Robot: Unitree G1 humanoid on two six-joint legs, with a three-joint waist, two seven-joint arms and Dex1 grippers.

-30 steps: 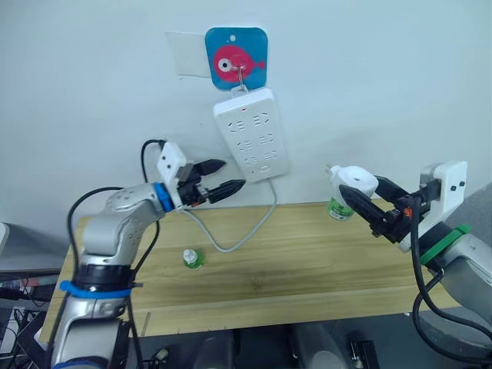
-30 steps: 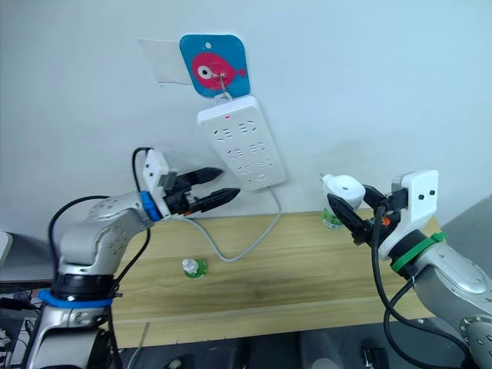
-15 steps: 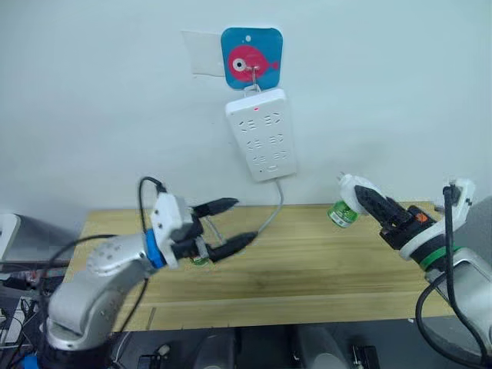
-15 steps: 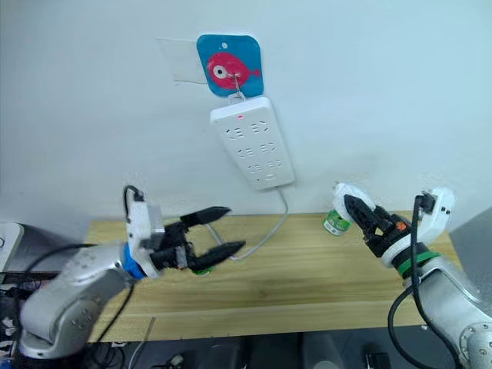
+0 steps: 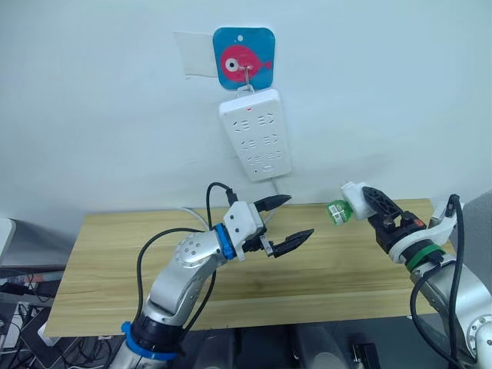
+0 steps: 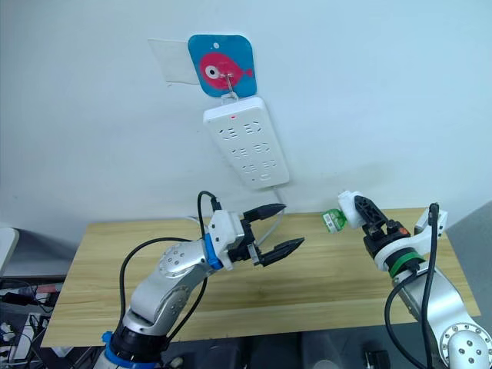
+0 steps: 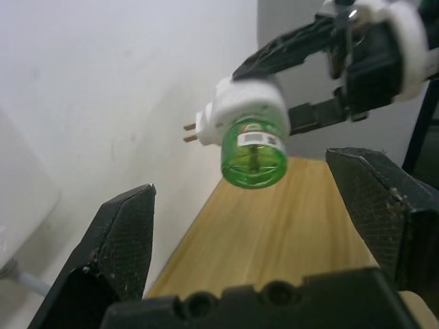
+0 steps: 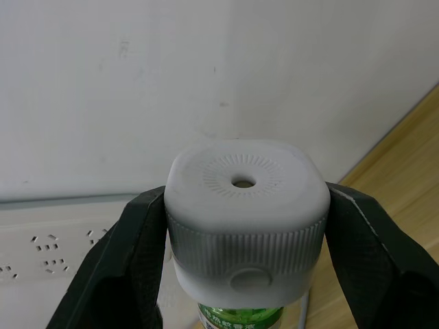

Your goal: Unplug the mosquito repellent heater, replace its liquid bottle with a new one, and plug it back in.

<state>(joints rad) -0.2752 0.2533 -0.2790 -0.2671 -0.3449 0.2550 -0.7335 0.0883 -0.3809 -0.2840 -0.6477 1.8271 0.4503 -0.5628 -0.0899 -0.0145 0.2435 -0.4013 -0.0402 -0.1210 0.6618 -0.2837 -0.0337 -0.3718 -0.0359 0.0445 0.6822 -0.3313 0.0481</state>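
Since half a second ago, the left gripper (image 5: 287, 219) has been moved level over the wooden surface (image 5: 108, 254) and turned toward the right gripper (image 5: 367, 201), which has been brought in closer. The small white rounded-square plastic heater (image 7: 241, 110), with a round vent hole, two metal prongs and a green liquid bottle (image 7: 254, 153) fitted to it, is held in the air by the right fingers (image 8: 130, 253), while the left fingers (image 7: 120, 236) are spread wide and empty. A long white power strip (image 5: 254, 133) is hung on the wall under a blue fish hook (image 5: 244, 57), and the green bottle on the held heater is seen between the two grippers.
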